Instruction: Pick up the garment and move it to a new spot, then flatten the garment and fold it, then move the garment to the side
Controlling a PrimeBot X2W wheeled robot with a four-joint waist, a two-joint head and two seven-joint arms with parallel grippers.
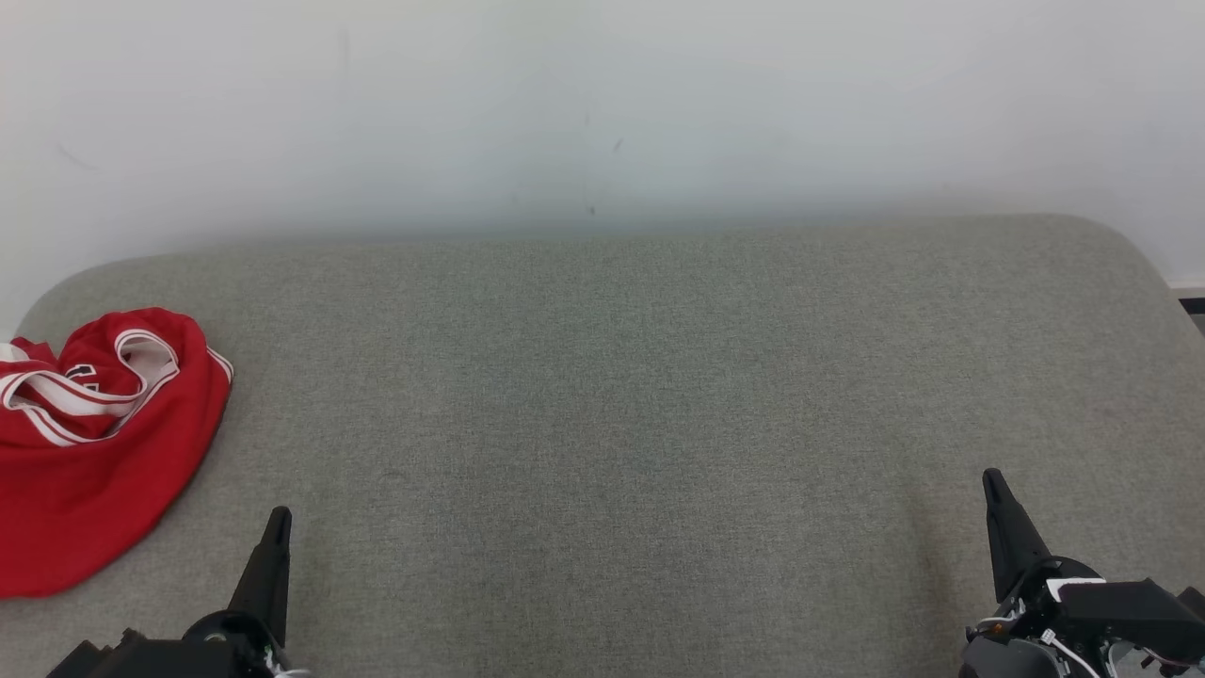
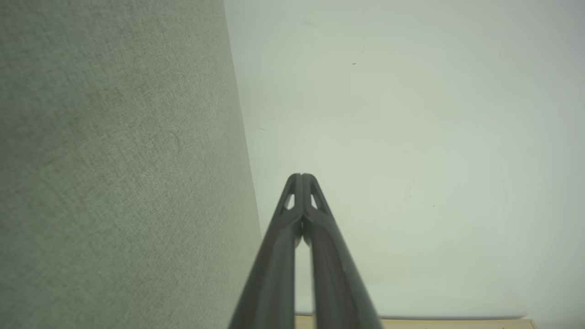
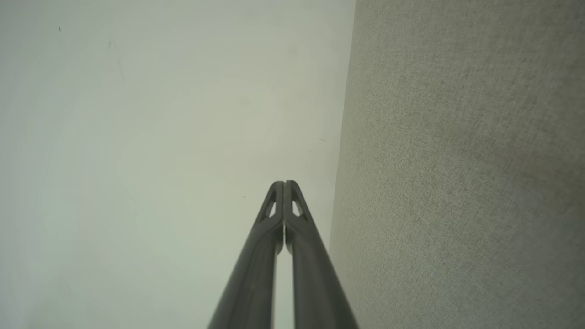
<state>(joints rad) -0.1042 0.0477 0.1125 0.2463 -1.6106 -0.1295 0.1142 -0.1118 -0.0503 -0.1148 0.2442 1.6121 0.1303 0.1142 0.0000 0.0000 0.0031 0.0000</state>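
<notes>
Against white wall (image 1: 602, 94), grey fabric surface (image 1: 612, 424), red garment (image 1: 94, 471) far left

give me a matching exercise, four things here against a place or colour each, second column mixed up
1 garment
2 left end effector
3 right end effector
4 wall

A lower right of head view, shut
B white, top of head view
C red, crumpled, far left
D lower left of head view, shut

Pairs: 1-C, 2-D, 3-A, 4-B
</notes>
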